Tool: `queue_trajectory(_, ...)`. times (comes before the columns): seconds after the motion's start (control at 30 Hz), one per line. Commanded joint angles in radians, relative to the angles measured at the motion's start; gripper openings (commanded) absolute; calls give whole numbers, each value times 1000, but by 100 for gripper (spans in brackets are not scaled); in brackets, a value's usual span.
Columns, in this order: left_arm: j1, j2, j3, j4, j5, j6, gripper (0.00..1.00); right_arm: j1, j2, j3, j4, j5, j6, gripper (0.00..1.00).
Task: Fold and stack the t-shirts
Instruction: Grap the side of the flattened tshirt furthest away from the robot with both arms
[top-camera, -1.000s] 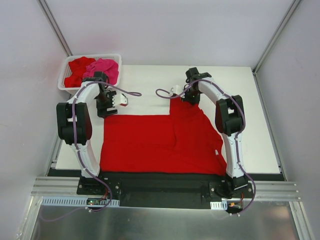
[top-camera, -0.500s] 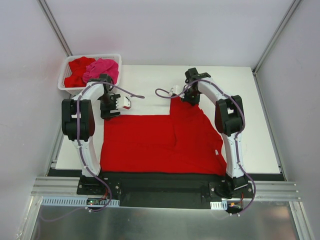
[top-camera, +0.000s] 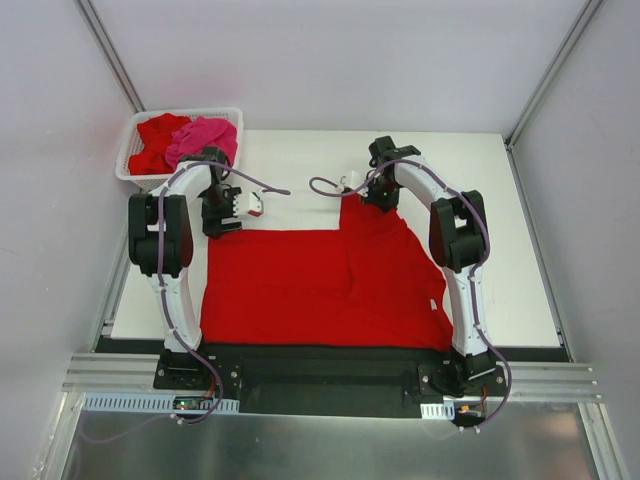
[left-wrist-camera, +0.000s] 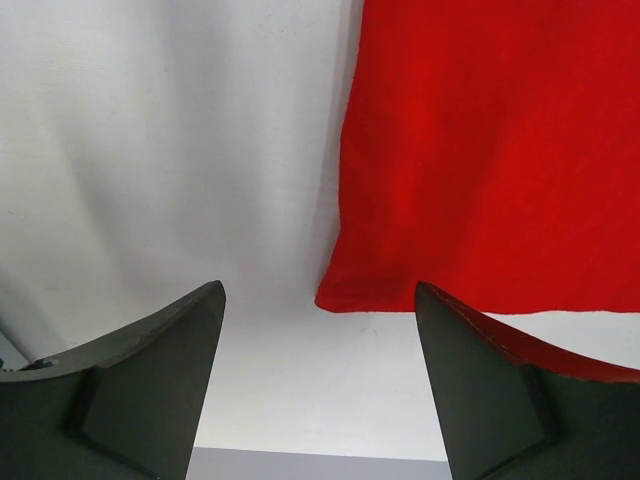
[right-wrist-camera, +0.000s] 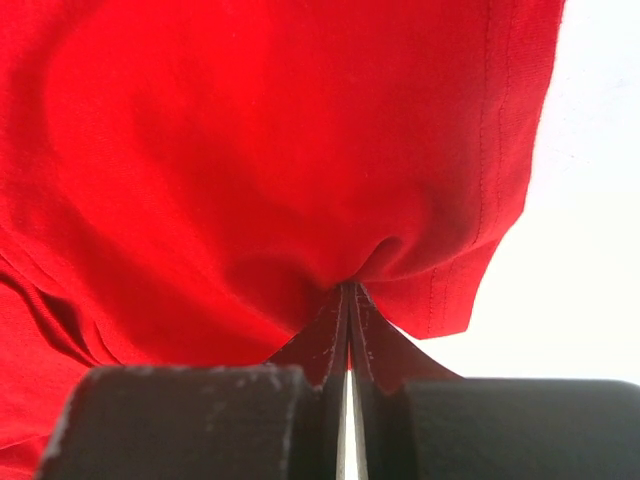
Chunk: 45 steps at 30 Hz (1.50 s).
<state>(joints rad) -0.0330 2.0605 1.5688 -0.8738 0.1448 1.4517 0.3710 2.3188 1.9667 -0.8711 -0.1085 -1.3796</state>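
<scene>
A large red t-shirt (top-camera: 320, 285) lies spread on the white table (top-camera: 290, 160), with its far right part reaching further back than the rest. My right gripper (top-camera: 380, 198) is shut on that far right corner. In the right wrist view the cloth (right-wrist-camera: 250, 150) bunches into the shut gripper (right-wrist-camera: 347, 292). My left gripper (top-camera: 222, 224) hangs open just beyond the shirt's far left corner. In the left wrist view that corner (left-wrist-camera: 345, 290) lies between the open gripper's (left-wrist-camera: 318, 292) fingertips, untouched.
A white lattice basket (top-camera: 190, 110) stands at the table's far left corner, close behind the left arm. It holds a hot pink t-shirt (top-camera: 205, 138) and a red one (top-camera: 155, 135). Grey walls enclose the table on three sides.
The left arm's elbow has swung right and slightly away, and its gripper has edged a little toward the shirt's far left corner. The right arm and the shirt have not moved.
</scene>
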Motion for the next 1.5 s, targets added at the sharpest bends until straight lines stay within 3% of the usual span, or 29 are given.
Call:
queue_trajectory(0.0,-4,0,5,-48,-20,1,77,6,-73,-5,-32,-16,17,1)
queue_trajectory(0.47,-5,29,-6,-50,-80,-31,73,6,-78,-15,-34,-28,21,1)
queue_trajectory(0.5,-5,32,-7,-50,-79,-34,63,6,-76,-17,-34,-26,20,1)
queue_trajectory(0.6,-7,33,-7,-50,-80,-37,51,8,-76,-19,-34,-28,17,1)
queue_trajectory(0.63,-7,35,-9,-50,-82,-40,38,6,-76,-17,-34,-30,17,1)
queue_trajectory(0.7,-7,36,-6,-50,-83,-43,29,8,-75,-15,-34,-28,16,1)
queue_trajectory(0.73,-7,36,-7,-50,-83,-45,19,6,-75,-15,-34,-28,16,1)
queue_trajectory(0.87,-7,36,-13,-50,-85,-47,7,6,-73,-14,-32,-26,11,1)
queue_trajectory(1.07,-7,39,-19,-48,-94,-57,0,6,-72,-12,-32,-25,11,1)
queue_trajectory(1.47,-18,-28,-1,-50,-86,-93,0,5,-72,-15,-11,-13,13,1)
